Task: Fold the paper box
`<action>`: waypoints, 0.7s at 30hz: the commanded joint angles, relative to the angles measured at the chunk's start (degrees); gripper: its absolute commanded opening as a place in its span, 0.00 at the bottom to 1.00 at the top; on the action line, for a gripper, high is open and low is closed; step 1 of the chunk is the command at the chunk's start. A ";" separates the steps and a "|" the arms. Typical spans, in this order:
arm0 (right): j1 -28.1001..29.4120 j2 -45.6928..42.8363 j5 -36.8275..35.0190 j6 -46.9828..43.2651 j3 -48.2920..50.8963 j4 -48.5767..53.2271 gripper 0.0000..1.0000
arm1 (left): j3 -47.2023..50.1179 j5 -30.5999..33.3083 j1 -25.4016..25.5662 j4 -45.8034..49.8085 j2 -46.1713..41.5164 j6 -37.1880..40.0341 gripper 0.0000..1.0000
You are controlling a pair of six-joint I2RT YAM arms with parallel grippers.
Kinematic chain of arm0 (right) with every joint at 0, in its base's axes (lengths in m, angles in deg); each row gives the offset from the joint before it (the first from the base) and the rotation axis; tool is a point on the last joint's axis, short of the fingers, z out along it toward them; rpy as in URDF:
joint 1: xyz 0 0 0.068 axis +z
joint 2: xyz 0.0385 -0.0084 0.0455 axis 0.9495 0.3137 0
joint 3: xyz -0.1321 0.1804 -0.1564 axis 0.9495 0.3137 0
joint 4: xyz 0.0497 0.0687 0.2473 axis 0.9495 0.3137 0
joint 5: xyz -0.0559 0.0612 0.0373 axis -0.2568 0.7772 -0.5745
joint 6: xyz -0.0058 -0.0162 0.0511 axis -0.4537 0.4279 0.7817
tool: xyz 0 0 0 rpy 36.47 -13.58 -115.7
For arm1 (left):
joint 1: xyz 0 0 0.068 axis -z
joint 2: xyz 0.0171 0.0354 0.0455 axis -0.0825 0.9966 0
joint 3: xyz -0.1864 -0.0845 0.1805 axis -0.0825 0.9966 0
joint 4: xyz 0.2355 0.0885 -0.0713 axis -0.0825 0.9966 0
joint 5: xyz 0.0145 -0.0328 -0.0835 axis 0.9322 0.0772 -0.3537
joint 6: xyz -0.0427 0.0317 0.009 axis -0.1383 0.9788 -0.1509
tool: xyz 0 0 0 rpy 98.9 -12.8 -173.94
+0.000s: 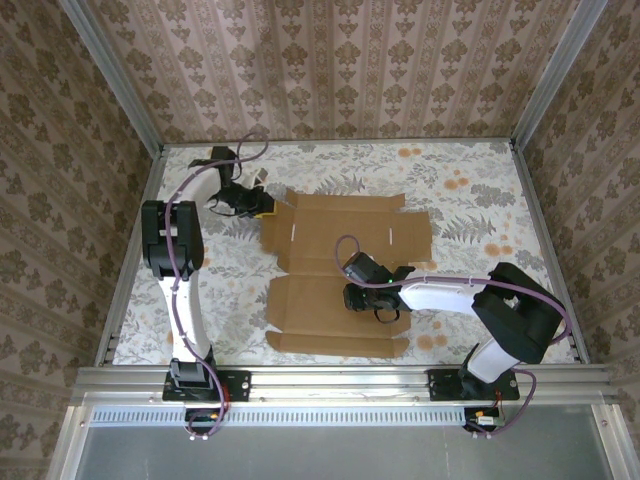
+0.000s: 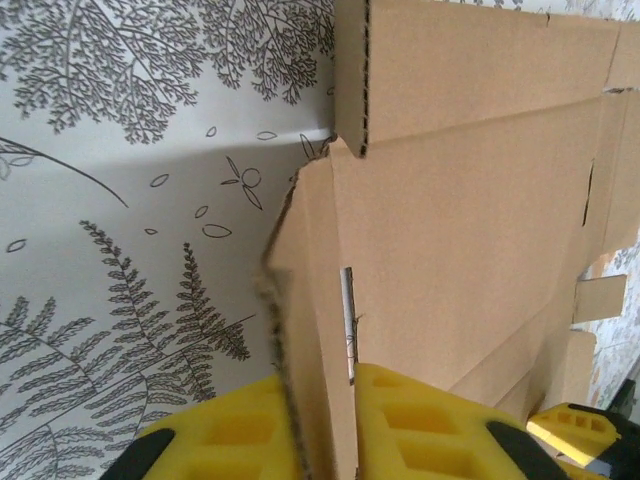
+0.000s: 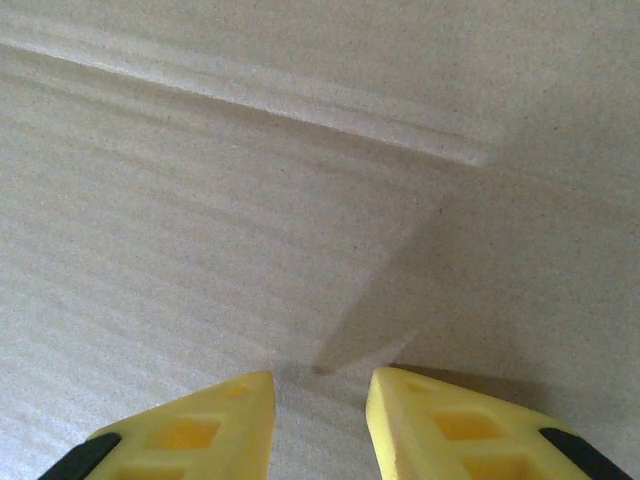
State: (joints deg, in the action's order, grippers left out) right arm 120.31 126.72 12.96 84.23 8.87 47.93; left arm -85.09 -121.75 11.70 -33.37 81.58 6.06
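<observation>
- paper box [image 1: 330,225]: mostly flat on tabletop [image 1: 480,200]; folding barely begun.
- left gripper [image 1: 255,205] [image 2: 325,400], box's 10 o'clock: closed on corner flap [image 2: 305,300].
- right gripper [image 1: 368,290] [image 3: 320,385], centre: narrowly parted, empty.

No text, label or number is readable, even on the paper box [image 1: 330,240].

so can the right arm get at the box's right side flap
Probably yes: the right gripper is at the middle of the box, and that flap lies flat and uncovered close by.
</observation>
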 commanded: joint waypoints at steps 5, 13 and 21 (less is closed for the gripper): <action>0.87 2.47 0.83 1.01 2.24 6.39 0.35 | 2.00 1.44 1.19 -3.59 -3.89 0.90 0.01; 1.24 -4.02 2.25 -0.56 2.88 4.58 0.33 | 15.03 -0.99 1.64 -22.13 -14.58 -5.02 0.00; 5.10 -8.95 7.44 -3.47 4.46 2.34 0.16 | 24.26 7.32 3.58 -28.73 -22.75 -6.18 0.03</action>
State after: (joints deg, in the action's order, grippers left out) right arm 123.96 119.51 17.13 82.13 12.54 49.66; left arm -63.15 -117.99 14.84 -57.45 61.45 1.23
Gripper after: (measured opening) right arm 0.171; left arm 0.045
